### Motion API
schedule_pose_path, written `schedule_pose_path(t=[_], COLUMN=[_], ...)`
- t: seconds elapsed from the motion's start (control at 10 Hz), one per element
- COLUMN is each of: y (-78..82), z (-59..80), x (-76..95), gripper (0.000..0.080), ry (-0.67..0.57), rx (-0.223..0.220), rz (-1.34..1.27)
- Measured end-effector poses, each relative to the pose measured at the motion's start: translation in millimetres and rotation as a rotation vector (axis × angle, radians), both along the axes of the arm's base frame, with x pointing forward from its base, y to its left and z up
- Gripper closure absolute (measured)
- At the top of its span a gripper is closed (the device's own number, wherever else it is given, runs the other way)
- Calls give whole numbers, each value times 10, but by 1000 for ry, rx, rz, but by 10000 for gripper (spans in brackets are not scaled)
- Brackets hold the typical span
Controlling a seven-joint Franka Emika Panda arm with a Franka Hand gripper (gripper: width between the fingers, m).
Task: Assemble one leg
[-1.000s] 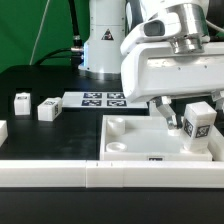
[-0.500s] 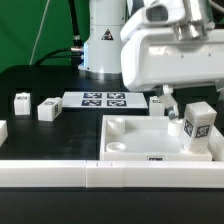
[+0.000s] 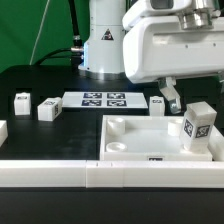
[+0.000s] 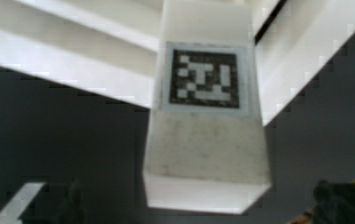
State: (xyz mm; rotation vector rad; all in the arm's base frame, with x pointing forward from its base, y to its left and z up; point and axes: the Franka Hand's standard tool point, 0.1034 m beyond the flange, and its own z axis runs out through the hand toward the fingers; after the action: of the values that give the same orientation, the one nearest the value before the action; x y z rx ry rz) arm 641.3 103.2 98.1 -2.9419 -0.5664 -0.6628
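Note:
A leg (image 3: 197, 126), a white block with a marker tag on its face, stands upright in the right corner of the large white tray-like piece (image 3: 135, 140). My gripper (image 3: 195, 98) hangs just above it, open and empty, with one pale finger (image 3: 171, 98) showing to the leg's left. In the wrist view the leg (image 4: 206, 110) runs up the middle, its blank end nearest the camera. My gripper (image 4: 183, 205) straddles it, the fingertips (image 4: 21, 203) at the frame's corners and well clear of its sides.
Two more legs (image 3: 20, 99) (image 3: 47, 110) lie on the black table at the exterior view's left, and another (image 3: 157, 102) lies behind the tray. The marker board (image 3: 103, 99) lies in the middle at the back. A white rail (image 3: 90, 176) runs along the front.
My gripper has risen straight up. The leg stays standing in the tray's right corner.

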Motion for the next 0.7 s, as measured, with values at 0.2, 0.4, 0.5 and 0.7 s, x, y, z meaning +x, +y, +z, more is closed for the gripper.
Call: schedule_pose_path(t=[0.2, 0.4, 0.5, 0.7], y=[-45, 23, 80, 155], z=[-41, -15, -23, -38], x=[8, -30, -85, -210], gripper=[150, 150, 150, 150], ry=[137, 322, 422, 588], rx=[-17, -31, -39, -57], rz=[5, 9, 8, 31])
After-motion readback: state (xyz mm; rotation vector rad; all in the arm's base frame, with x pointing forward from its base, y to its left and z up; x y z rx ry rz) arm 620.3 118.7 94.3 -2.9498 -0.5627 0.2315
